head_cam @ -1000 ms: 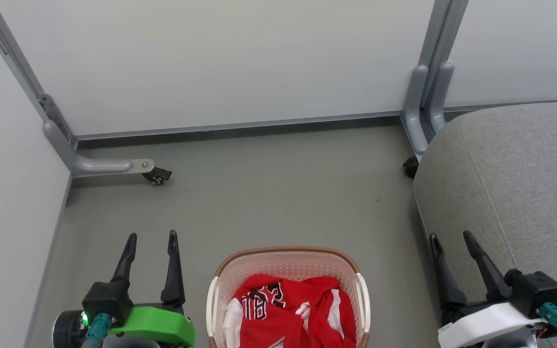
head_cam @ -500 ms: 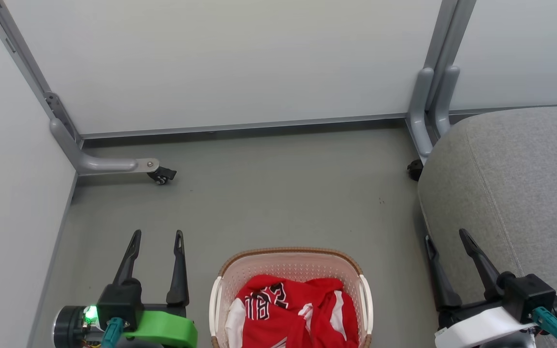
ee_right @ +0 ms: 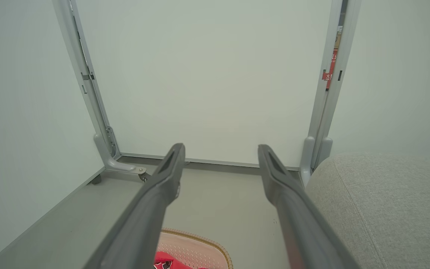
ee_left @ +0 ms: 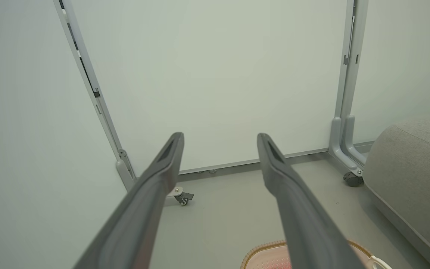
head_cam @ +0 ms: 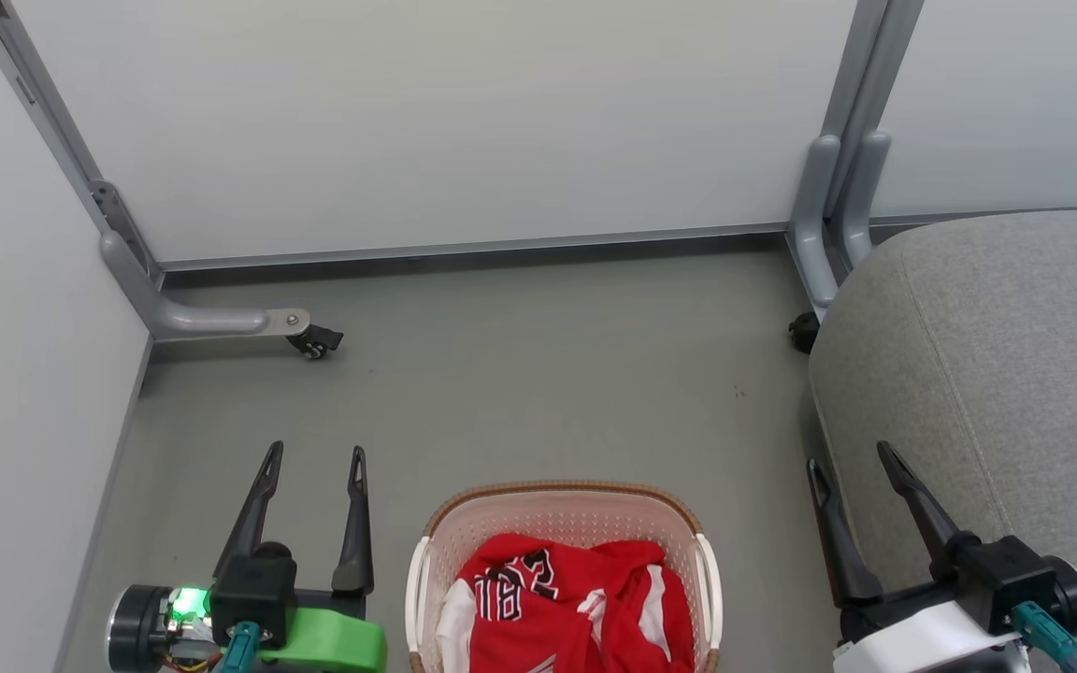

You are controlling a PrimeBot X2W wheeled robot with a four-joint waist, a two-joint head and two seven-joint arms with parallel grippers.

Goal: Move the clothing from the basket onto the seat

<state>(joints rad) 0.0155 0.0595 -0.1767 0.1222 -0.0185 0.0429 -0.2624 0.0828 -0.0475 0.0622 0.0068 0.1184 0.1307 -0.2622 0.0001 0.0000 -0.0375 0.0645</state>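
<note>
Red clothing (head_cam: pixel 571 603) with white trim and black-and-white numerals lies bunched in the cream basket (head_cam: pixel 557 505) at the bottom middle of the head view. The basket's brown rim (ee_left: pixel 263 249) also peeks into the left wrist view, and the clothing (ee_right: pixel 168 262) into the right wrist view. The grey seat (head_cam: pixel 1006 355) fills the right side. My left gripper (head_cam: pixel 314 454) is open to the left of the basket, holding nothing. My right gripper (head_cam: pixel 849 456) is open at the seat's left edge, also holding nothing.
Pale partition panels (head_cam: pixel 464 121) close off the back and left, standing on grey metal feet with small black castors (head_cam: pixel 314 340) (head_cam: pixel 801 332). Grey floor (head_cam: pixel 538 374) stretches between the basket and the panels.
The head view has shifted slightly, so everything sits a bit lower and to the right. Both grippers have drifted a little inward and stay open. The clothing lies unchanged in the basket.
</note>
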